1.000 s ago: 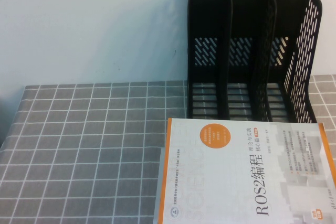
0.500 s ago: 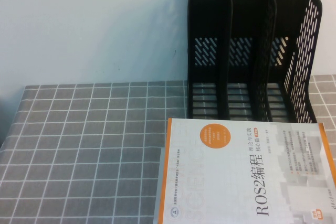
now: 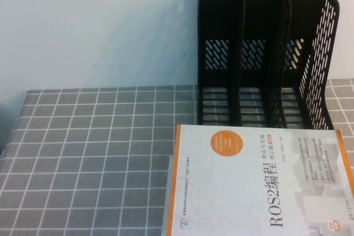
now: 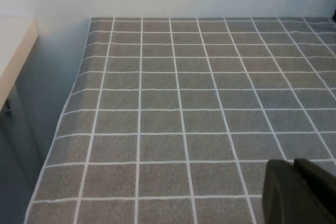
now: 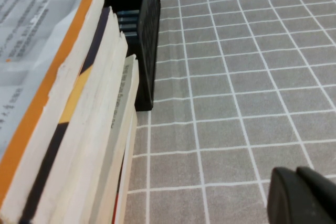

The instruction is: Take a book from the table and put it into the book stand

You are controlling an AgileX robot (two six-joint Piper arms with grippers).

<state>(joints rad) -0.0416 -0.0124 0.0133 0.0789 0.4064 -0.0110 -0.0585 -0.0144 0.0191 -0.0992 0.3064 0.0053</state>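
Book [image 3: 257, 183] lies flat on top of a stack of books [image 5: 100, 129] at the desk's near right edge, just in front of the black book stand [image 3: 263, 53] at the far right. Stand's three slots hold nothing. Left gripper [image 4: 302, 192] hovers over bare checked cloth [image 3: 94, 153] near the left edge, right gripper [image 5: 304, 195] over cloth beside the stack; both look closed, gripping nothing.

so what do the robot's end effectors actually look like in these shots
Little shows. The left end effector appears only in the left wrist view as a dark, matte black rounded block over the grey checked tablecloth. The right end effector looks the same beside the book stack. No cables, markings or arm links show; neither appears in the high view.
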